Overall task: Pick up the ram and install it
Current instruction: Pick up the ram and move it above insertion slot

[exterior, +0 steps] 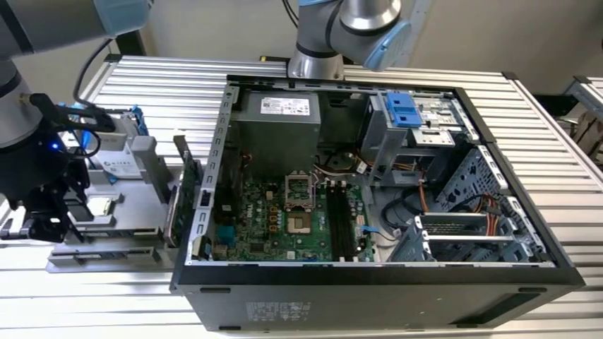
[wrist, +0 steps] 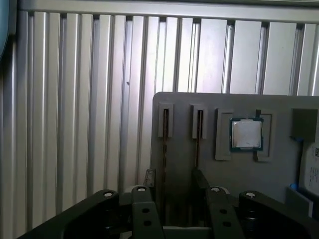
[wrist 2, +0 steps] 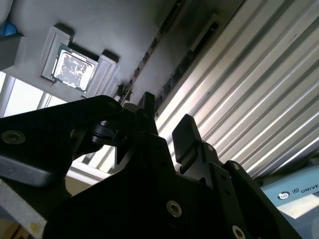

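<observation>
Two rams stand edge-on in slots of the grey holder tray (wrist: pixel 279 179). In the first wrist view they show as one ram (wrist: pixel 165 142) and a second ram (wrist: pixel 198 139), thin dark-green lines. In the exterior view the sticks (exterior: pixel 174 212) stand at the tray's edge nearest the camera. My gripper (wrist: pixel 174 178) is open, its fingertips (wrist: pixel 149 177) short of the sticks with nothing between them. In the exterior view the gripper (exterior: pixel 38 224) hangs at the tray's side away from the case. The black motherboard ram slots (exterior: pixel 339 222) lie inside the open case.
A square metal-topped processor chip (wrist: pixel 246 134) sits in a recess of the tray beside the rams, also seen as the chip (wrist 2: pixel 72 67). A hard drive (exterior: pixel 113 166) with blue rails lies on the tray. The open computer case (exterior: pixel 377 282) stands on the ribbed metal table (exterior: pixel 169 92).
</observation>
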You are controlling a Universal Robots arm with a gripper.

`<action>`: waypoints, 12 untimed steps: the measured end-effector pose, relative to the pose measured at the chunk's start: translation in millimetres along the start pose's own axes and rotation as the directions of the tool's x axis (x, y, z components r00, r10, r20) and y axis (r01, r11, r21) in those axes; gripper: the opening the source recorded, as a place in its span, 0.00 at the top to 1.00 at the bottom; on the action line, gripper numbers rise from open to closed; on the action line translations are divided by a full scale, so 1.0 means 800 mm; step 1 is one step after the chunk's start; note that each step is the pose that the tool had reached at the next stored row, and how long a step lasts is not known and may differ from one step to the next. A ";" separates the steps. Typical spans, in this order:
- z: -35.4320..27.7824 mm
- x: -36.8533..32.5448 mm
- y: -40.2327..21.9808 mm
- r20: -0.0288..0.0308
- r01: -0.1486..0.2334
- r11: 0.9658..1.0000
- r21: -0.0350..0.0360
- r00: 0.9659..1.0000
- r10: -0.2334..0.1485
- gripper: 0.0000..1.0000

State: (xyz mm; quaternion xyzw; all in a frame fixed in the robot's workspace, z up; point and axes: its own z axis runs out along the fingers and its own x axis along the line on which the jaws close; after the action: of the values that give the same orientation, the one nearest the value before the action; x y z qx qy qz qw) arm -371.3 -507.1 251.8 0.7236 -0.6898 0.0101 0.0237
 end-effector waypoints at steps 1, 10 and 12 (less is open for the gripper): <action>0.0019 -0.0001 0.0000 -0.001 0.000 1.000 0.000 1.000 0.000 0.00; 0.0147 -0.0003 0.0016 -0.001 0.000 1.000 0.000 1.000 0.000 0.00; 0.0170 0.0003 0.0022 -0.001 0.000 1.000 0.000 1.000 0.000 0.00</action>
State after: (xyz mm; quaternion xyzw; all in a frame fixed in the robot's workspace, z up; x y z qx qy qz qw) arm -373.4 -508.1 238.2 0.7235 -0.6898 0.0105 0.0242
